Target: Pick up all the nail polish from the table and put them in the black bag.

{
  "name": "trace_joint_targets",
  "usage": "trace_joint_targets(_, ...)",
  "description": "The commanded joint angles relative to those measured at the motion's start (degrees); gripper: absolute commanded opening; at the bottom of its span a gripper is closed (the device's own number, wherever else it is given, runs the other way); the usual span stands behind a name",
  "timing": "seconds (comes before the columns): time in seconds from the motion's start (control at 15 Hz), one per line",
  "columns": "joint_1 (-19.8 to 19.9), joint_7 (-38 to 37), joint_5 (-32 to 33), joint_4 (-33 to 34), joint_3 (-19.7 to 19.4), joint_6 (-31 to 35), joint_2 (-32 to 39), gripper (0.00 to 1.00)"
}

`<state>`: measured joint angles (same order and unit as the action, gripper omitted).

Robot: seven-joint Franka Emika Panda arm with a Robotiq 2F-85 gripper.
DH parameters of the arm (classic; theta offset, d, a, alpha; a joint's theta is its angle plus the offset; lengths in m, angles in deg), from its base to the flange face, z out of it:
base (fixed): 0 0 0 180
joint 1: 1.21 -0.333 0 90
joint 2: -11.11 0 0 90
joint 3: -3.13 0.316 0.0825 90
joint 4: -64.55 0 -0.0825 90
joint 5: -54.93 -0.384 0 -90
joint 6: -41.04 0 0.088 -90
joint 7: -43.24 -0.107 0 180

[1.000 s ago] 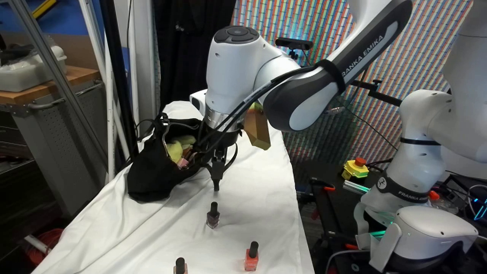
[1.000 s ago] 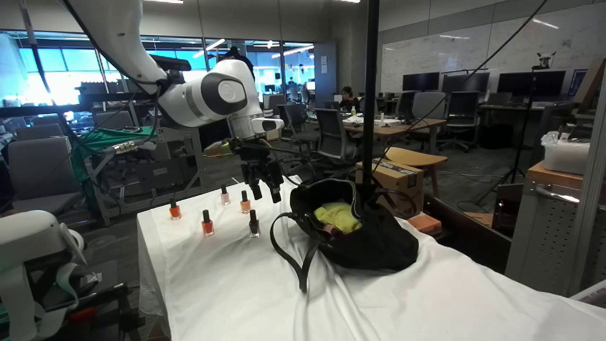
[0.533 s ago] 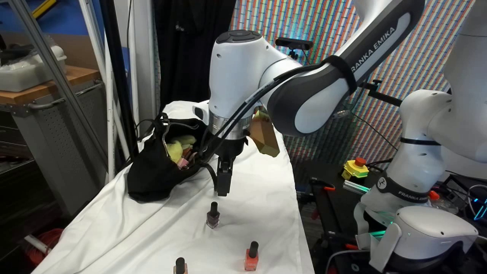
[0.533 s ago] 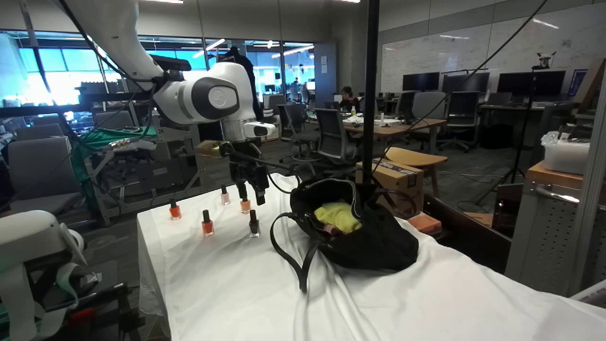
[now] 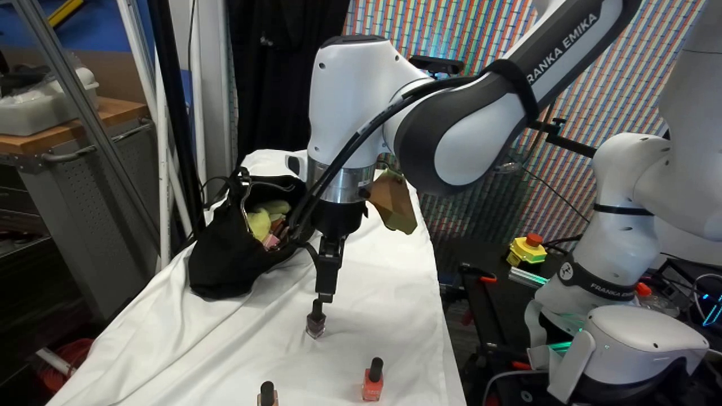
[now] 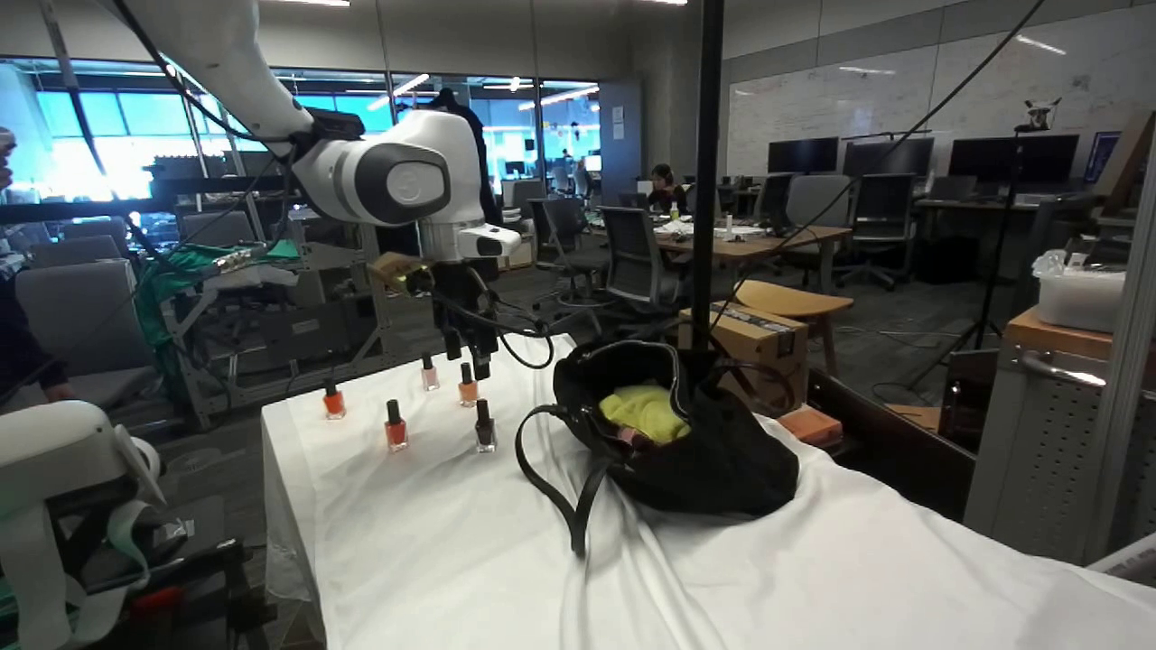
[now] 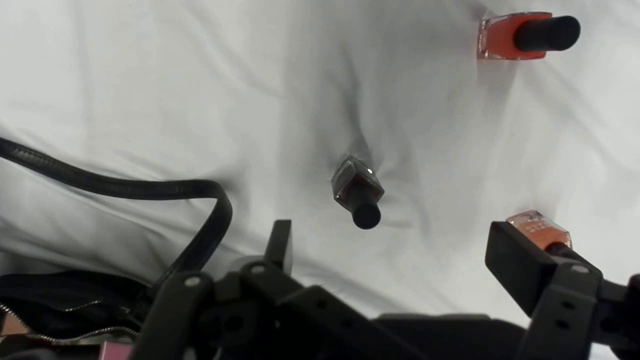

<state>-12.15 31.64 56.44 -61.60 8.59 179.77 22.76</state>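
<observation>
Wrist view: orange bottle (image 7: 547,235) is pt. hidden behind gripper (image 7: 391,245), lettering (image 7: 537,227) too small to read; bag (image 7: 70,290) cut off at btm L corner. In an exterior view, btm edge crops a bottle (image 5: 268,399) just below its cap (image 5: 267,388), & arm (image 5: 428,135) covers one end of bag's opening; small stuff (image 5: 272,241) inside can't be ID'd. Arm's cropped up top in both exterior views. In an exterior view, L edge cuts off much of a person (image 6: 16,325).

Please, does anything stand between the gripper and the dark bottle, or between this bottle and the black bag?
Nothing visible stands between the open gripper and the dark bottle. Toward the black bag, the bag's own strap loops out in between; nothing else visible does.
</observation>
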Motion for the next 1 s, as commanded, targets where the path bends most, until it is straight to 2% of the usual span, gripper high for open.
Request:
trace_joint_targets(0.0, 0.26, -2.36, -3.34, 1.54, 1.09, 0.83, 1.21, 1.00)
trace_joint_targets(0.13, 0.09, -3.78, -4.71, 2.13, 1.30, 1.33, 2.26, 1.00)
trace_joint_targets(0.53, -1.63, -13.96, -3.62, 3.67, 0.14, 4.29, 6.12, 1.00)
trace_joint_targets(0.93, -2.86, -18.20, -2.66, 5.33, -1.07, 4.10, 9.45, 1.00)
